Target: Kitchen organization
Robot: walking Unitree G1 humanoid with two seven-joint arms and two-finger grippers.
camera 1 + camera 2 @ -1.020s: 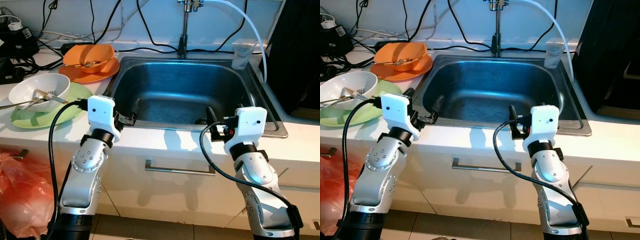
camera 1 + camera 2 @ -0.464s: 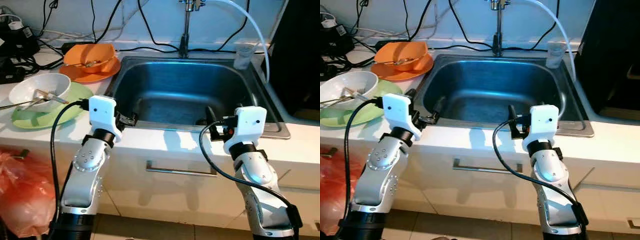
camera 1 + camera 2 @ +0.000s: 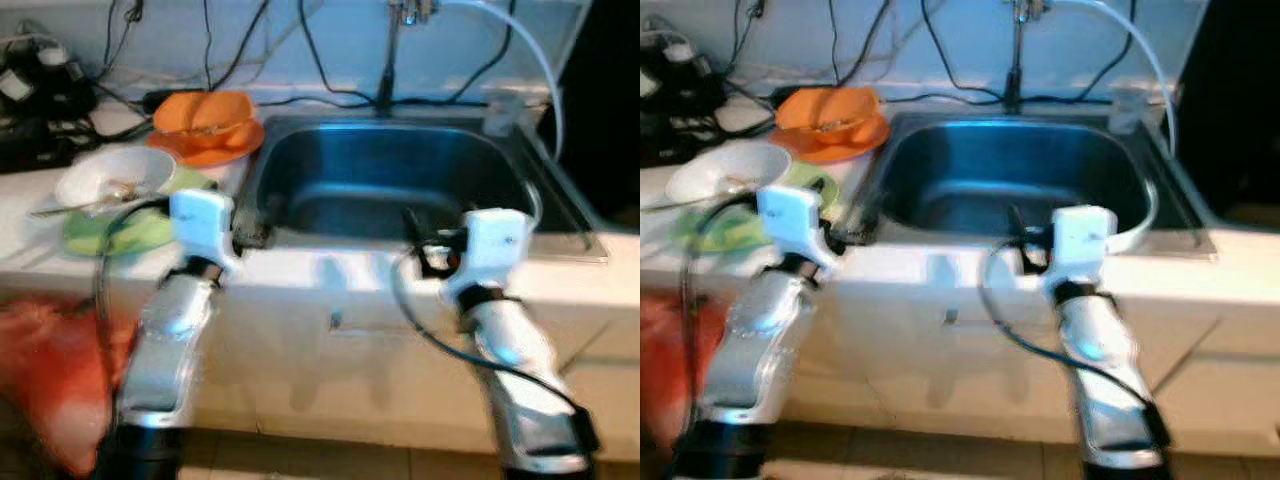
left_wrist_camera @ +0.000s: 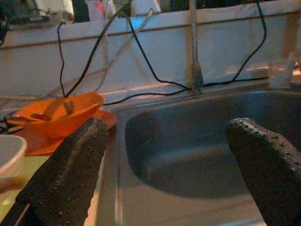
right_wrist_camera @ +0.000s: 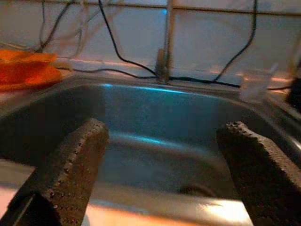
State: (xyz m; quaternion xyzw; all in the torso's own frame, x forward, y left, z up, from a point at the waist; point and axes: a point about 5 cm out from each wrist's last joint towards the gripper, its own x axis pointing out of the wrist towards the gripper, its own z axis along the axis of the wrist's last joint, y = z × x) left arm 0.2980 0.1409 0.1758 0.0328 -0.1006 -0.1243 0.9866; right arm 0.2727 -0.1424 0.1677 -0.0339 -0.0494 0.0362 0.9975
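A steel sink [image 3: 330,190] is set in the white counter in front of me. Left of it, an orange bowl [image 3: 205,112] rests on an orange plate [image 3: 210,150]. Nearer me, a white bowl [image 3: 115,180] with utensils in it sits on a green plate [image 3: 125,228]. My left gripper [image 3: 255,215] hovers at the sink's front left rim, open and empty, its fingers [image 4: 70,165] spread wide. Over the front rim further right, my right gripper [image 3: 418,240] is also open and empty, pointing into the basin [image 5: 155,141].
A faucet [image 3: 395,50] and black cables run along the back wall. A clear cup [image 3: 500,110] stands at the sink's back right corner. A red plastic bag [image 3: 50,380] hangs at the lower left. A dark appliance [image 3: 610,100] fills the right side.
The whole picture has shifted to the right and gone blurred, so the camera has moved. Both grippers keep their open pose at the sink's front rim.
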